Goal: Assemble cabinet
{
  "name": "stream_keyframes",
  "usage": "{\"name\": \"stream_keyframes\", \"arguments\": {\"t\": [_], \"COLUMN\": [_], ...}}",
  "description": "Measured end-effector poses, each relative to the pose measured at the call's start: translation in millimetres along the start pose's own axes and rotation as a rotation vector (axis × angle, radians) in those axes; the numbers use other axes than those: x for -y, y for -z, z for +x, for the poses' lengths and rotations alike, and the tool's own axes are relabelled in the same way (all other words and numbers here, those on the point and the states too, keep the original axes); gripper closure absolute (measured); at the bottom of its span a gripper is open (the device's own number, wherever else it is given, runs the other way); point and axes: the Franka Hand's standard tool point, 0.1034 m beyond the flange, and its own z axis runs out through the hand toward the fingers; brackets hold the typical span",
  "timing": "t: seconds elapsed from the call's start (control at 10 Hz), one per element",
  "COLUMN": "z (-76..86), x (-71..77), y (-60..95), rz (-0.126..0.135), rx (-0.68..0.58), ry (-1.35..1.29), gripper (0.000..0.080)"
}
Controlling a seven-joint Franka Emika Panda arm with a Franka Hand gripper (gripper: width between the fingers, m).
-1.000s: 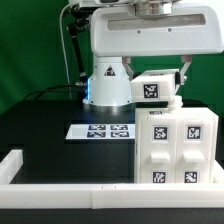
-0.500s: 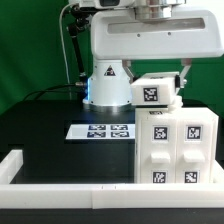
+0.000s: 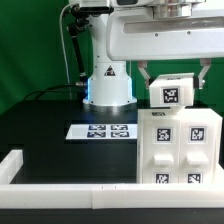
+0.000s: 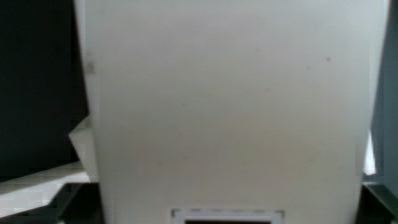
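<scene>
The cabinet's big white body stands on the black table at the exterior view's right, with several black-and-white tags on its front. My gripper is shut on a smaller white block that carries more than one tag. It holds the block just above the body's top, over its middle. In the wrist view the block's white face fills almost the whole picture and hides what lies beneath it. Whether the block touches the body I cannot tell.
The marker board lies flat on the table to the left of the cabinet body. The low white border rail runs along the front and left edges. The arm's white base stands behind.
My gripper has carried the white block toward the exterior view's right, from over the body's left top edge to over its middle. The body has moved slightly to the right.
</scene>
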Motion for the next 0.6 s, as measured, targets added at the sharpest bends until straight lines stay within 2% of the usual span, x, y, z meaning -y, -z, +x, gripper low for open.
{"name": "stream_keyframes", "arguments": {"t": [0.2, 0.4, 0.6], "z": [0.5, -4.2, -3.4], "x": [2.1, 3.3, 3.8], "y": [-0.1, -12.2, -12.2], "rz": [0.003, -0.007, -0.005], "rx": [-0.007, 0.020, 0.018], "ry": [0.007, 0.025, 0.050], "gripper": [0.0241, 0.0241, 0.0241]}}
